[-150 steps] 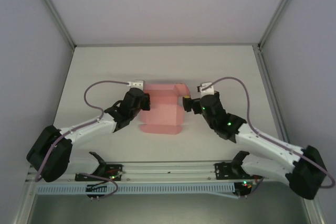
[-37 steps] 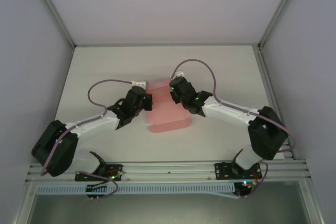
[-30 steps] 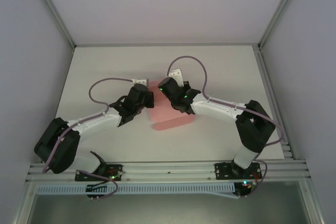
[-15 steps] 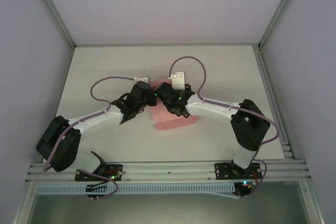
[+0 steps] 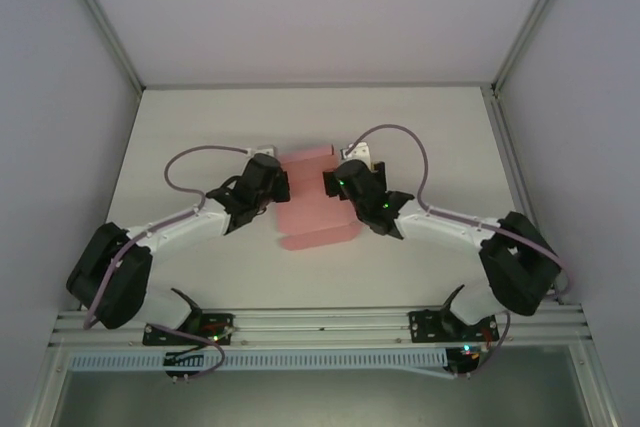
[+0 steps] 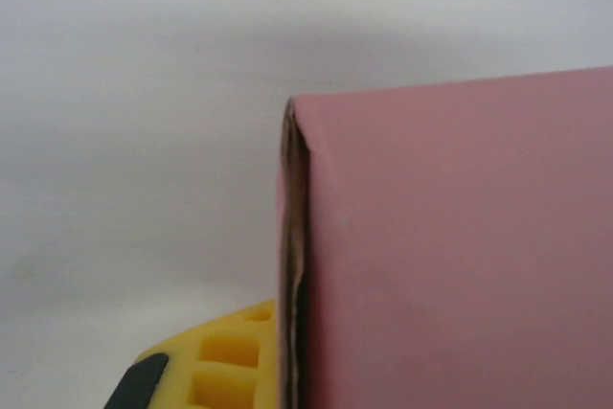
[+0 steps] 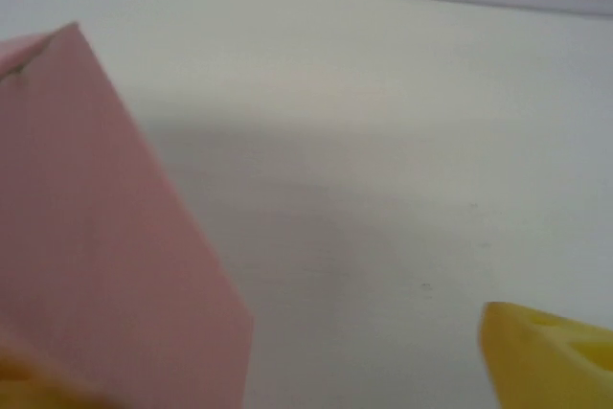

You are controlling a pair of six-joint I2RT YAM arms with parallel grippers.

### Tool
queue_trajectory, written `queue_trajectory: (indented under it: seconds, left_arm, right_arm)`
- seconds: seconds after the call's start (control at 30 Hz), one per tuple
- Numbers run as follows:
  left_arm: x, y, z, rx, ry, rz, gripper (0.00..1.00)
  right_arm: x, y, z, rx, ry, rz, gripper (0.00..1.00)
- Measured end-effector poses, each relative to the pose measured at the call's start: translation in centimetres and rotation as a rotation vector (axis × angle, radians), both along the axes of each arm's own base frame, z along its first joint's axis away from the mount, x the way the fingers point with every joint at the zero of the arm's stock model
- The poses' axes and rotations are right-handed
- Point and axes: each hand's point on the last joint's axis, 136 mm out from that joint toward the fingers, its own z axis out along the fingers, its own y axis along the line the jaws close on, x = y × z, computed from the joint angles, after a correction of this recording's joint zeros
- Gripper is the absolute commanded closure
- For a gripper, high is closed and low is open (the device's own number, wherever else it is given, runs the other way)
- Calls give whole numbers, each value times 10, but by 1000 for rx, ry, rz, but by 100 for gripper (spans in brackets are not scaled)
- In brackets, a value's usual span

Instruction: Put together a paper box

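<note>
Paper box (image 5: 315, 209) sits mid-desk (image 5: 200, 127), between the two wrists and nearer the arm bases than the back wall.

Progress (my reading): partly formed.
- From above, the card is a folded pink body, not a flat sheet. A paler panel stands at its far side and a strip lies along its near edge.
- The left wrist view shows a folded corner, two layers of card meeting at a slightly ragged vertical edge, so at least one wall is up.
- Left to do, as far as I can judge: bring up and tuck the remaining panels. The pictures do not show whether the right-hand side is closed.

Left jaws: closed to a narrow gap at the box's left edge.
- One yellow pad (image 6: 230, 366) shows tight against the doubled card wall, so they appear to be pinching that wall and steadying the box.
- The second pad is hidden behind the card.

Right jaws: spread wide, gripping nothing.
- One yellow finger (image 7: 551, 356) sits far right in its own view, well apart from the pink panel at the left.
- A yellow blur at the lower left corner lies against the card; I cannot tell if it touches.
- From above, these jaws sit at the box's upper right side.
</note>
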Motion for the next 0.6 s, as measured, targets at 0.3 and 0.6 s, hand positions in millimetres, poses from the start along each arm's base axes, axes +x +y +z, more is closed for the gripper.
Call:
queue_trajectory:
  seconds: [0.3, 0.6]
  left_arm:
    - [10, -8, 28, 215, -92, -262, 100]
    - [13, -40, 70, 691, -178, -869, 100]
  right_arm:
    - [-44, 4, 86, 266, -110, 203, 0]
    - [-54, -89, 91, 352, -3, -51, 0]
